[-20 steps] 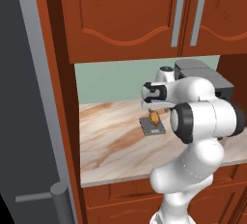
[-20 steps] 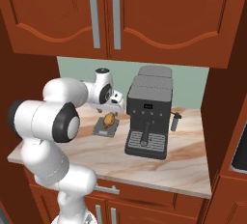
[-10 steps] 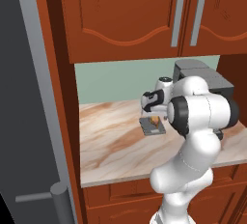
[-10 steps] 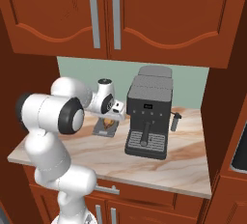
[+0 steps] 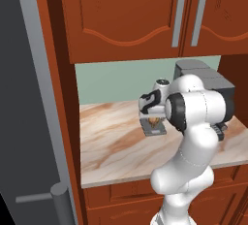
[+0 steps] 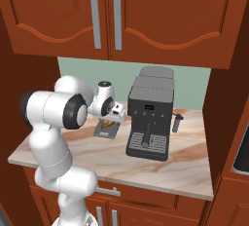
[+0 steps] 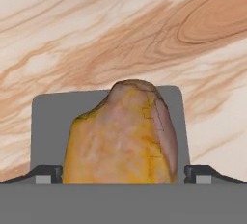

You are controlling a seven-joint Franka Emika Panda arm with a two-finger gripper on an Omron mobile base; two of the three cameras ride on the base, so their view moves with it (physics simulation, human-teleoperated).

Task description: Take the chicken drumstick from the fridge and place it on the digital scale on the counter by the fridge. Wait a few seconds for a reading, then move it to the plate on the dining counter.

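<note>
On the marbled worktop (image 5: 111, 141) the digital scale (image 7: 53, 126) carried the chicken drumstick (image 7: 123, 136), long axis running away from the tool (image 7: 123, 174), narrower end farthest. Jaws stood wide either side, holding nothing. It looked light, firm, perhaps greasy; best gripped across its thick middle.
</note>
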